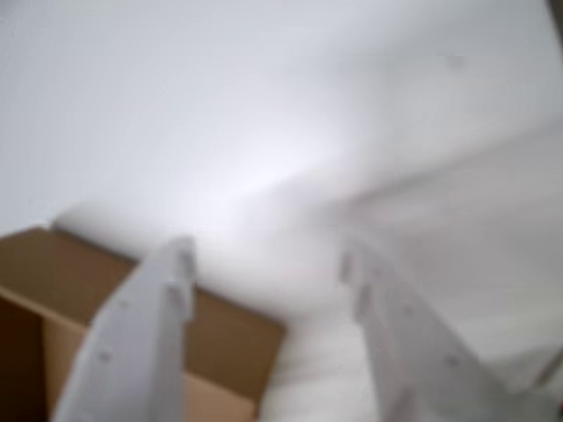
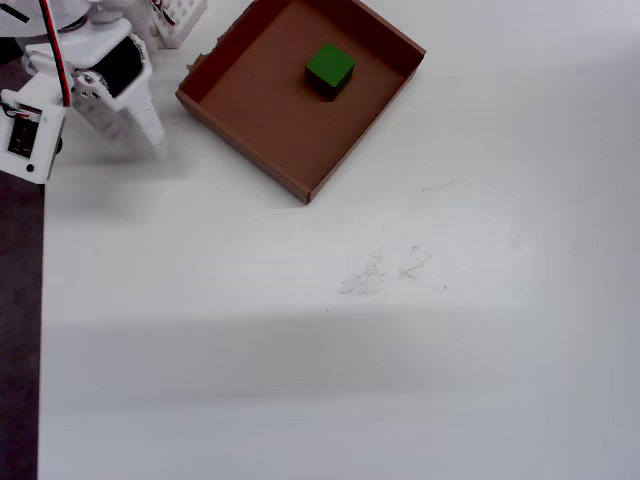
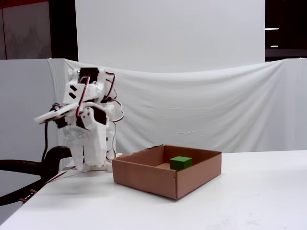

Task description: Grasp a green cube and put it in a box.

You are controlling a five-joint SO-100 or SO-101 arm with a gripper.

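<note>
The cube sits inside the box, toward its 1 o'clock corner in the overhead view, free of the walls; the fixed view shows it low behind the near wall. No writing or label can be read on either. The box rests on the white bench. The arm stands folded at 9 o'clock of the box. In the blurred wrist view the hand hangs spread wide and empty, one box corner at 8 o'clock.
</note>
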